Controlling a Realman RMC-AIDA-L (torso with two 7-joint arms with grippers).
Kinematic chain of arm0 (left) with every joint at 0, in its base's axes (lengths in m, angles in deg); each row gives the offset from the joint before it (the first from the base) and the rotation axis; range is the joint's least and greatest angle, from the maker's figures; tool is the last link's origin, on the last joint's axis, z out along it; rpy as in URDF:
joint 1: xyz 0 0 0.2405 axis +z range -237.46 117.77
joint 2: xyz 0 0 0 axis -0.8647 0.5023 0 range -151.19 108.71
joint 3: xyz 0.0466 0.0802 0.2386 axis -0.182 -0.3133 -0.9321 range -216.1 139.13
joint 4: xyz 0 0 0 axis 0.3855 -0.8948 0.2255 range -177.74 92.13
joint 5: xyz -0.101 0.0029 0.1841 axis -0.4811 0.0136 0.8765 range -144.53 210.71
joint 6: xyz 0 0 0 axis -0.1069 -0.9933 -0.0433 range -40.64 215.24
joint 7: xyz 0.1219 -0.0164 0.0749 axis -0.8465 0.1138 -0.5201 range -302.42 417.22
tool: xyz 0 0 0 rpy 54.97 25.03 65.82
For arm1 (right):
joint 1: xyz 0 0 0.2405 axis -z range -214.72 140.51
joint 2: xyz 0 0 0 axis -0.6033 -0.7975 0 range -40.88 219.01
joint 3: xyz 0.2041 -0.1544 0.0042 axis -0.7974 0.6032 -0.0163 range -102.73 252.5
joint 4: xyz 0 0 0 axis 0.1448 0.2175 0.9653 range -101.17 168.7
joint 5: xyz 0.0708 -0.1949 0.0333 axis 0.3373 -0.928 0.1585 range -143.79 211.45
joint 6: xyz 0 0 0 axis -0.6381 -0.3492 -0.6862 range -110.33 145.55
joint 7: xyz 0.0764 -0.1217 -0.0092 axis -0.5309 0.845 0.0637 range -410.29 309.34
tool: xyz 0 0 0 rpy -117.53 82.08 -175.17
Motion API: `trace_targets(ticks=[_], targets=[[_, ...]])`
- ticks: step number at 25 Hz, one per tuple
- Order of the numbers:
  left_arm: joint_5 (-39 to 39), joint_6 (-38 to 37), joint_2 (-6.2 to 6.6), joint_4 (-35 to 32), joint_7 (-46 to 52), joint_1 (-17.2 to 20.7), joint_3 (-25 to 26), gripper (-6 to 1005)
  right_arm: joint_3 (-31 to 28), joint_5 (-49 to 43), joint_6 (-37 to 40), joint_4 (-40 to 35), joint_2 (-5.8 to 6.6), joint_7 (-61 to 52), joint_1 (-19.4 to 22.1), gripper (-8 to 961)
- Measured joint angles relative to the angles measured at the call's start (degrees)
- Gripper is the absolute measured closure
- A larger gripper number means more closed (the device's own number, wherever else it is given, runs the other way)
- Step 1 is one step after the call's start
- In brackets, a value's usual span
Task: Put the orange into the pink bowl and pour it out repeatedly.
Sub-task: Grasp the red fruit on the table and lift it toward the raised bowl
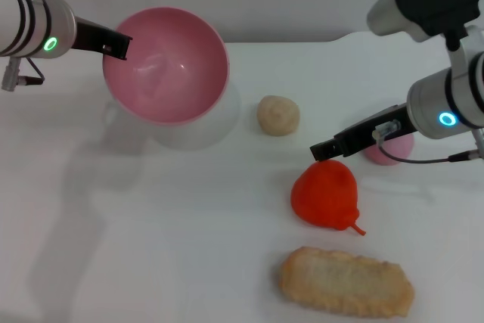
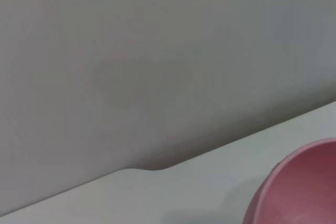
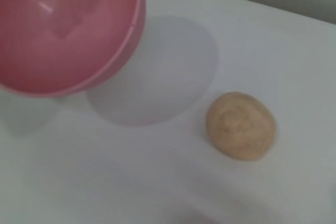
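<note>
The pink bowl (image 1: 166, 66) hangs tilted above the table at the back left, empty, with its shadow below it. My left gripper (image 1: 117, 45) is shut on its rim at the left side. The bowl also shows in the left wrist view (image 2: 299, 187) and in the right wrist view (image 3: 58, 30). The orange (image 1: 325, 194) lies on the table right of the middle, its stem nub pointing to the front right. My right gripper (image 1: 321, 149) is just behind and above the orange's top. I cannot tell whether it touches it.
A small beige lumpy ball (image 1: 277, 115) lies between the bowl and the orange; it also shows in the right wrist view (image 3: 240, 125). A dull pink ball (image 1: 393, 149) sits partly behind the right arm. A long beige biscuit-like piece (image 1: 346, 281) lies in front of the orange.
</note>
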Motion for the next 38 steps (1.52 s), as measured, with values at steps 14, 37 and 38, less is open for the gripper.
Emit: trace_targets(ticks=[14,37,38], targets=[[0.07,-0.03,0.0,0.01,-0.02,-0.49,0.09,956,3.63,2.22,3.1,7.16,-0.11,0.59,-1.8,268],[-0.23,0.19,0.0,-0.43,0.0,-0.45,0.09,956,6.83,2.51,3.39,9.02,0.09,3.57,-3.11,501],[-0.23,0.19,0.0,-0.43,0.0,-0.45,0.09,956,6.83,2.51,3.39,9.0,0.09,3.6,-3.11,523]])
